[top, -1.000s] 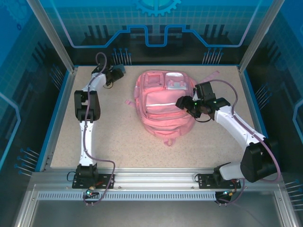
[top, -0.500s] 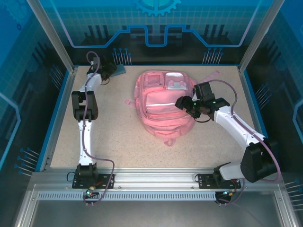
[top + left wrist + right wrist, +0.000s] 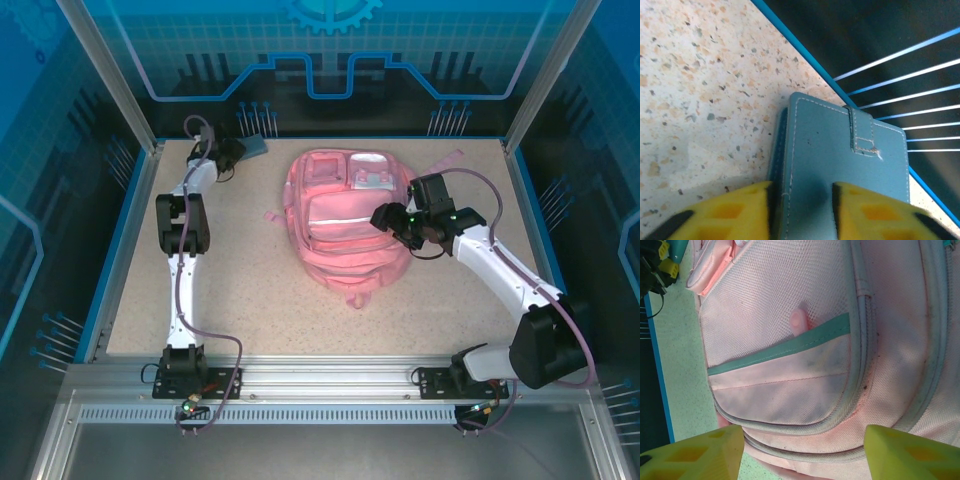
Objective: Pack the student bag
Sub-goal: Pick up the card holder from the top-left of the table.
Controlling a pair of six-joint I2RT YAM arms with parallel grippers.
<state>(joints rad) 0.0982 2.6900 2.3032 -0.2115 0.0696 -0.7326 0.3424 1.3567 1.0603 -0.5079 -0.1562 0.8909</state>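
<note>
- My left gripper (image 3: 233, 152) was way out at the far-left corner of the table (image 3: 240, 280), over a blue case (image 3: 840, 150) lying flat near the table's edge.
- In the wrist view the jaws were partway in. The yellow fingers (image 3: 735, 210) sat at the case's near end, one by its left edge and one over its face. The case's long axis ran straight away from me. Honestly couldn't tell if I had it pinched.
- The bag (image 3: 350, 215) lay mid-table, front up, long axis running far to near, well off to the right of that gripper.
- My right gripper (image 3: 388, 216) was the nearer one by miles. It hovered at the bag's right side, jaws wide, holding nothing.
- So I'd guess the case needed carrying rightward to the bag.
</note>
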